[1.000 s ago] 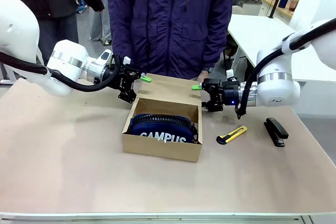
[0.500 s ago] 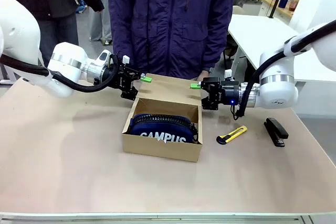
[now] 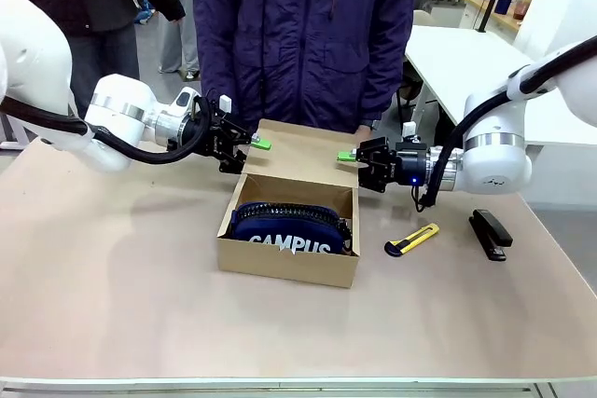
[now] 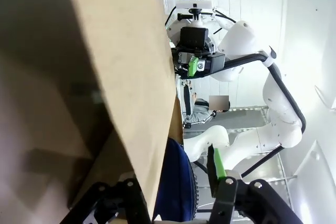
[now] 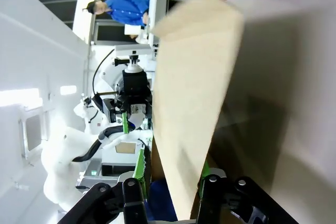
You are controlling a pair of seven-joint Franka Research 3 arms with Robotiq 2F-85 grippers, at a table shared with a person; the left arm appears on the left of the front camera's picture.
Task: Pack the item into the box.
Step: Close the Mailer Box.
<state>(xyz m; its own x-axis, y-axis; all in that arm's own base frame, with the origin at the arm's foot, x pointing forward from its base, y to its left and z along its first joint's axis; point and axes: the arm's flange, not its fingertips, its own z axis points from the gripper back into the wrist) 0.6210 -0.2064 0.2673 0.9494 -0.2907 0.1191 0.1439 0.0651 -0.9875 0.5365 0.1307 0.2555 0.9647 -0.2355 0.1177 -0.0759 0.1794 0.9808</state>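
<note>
Cardboard lid (image 3: 300, 151) is just lifting | your right pincer (image 3: 347, 157) is clenching it | left pincer (image 3: 259, 143): cannot tell | pouch (image 3: 289, 226) sitting in box (image 3: 280, 266)

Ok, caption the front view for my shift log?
CAMPUS pouch lies in the open cardboard box; left gripper and right gripper flank its raised lid flap.
</note>
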